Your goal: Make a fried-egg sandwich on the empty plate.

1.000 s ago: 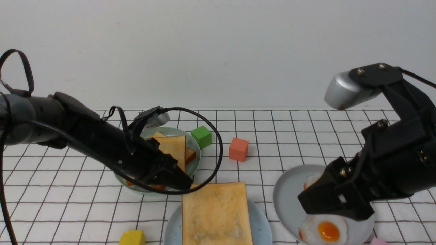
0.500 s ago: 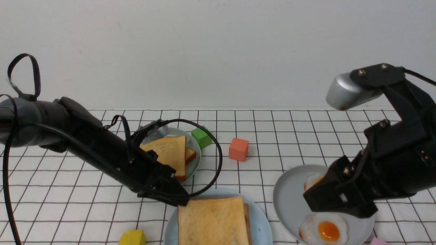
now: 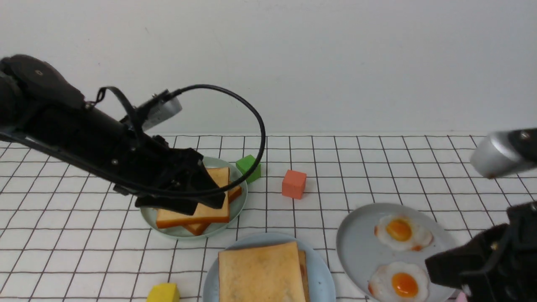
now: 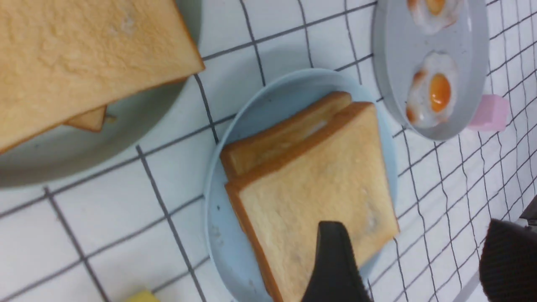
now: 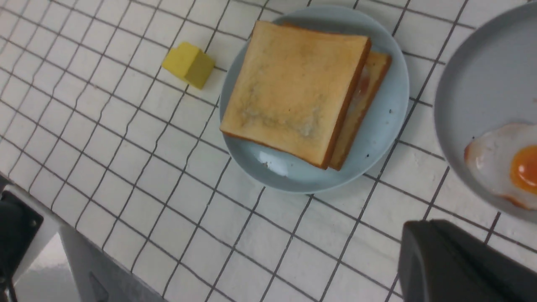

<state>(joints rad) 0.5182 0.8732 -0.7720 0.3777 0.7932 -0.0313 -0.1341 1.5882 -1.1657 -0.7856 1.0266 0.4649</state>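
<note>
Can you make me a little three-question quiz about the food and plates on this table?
1. True or false: the sandwich sits on the blue plate.
2. How many fried eggs lie on the grey plate?
3. Which block is nearest the sandwich: A green, B orange, C yellow?

Key:
1. True.
2. Two: the far egg and the near egg.
3. C, the yellow block.
</note>
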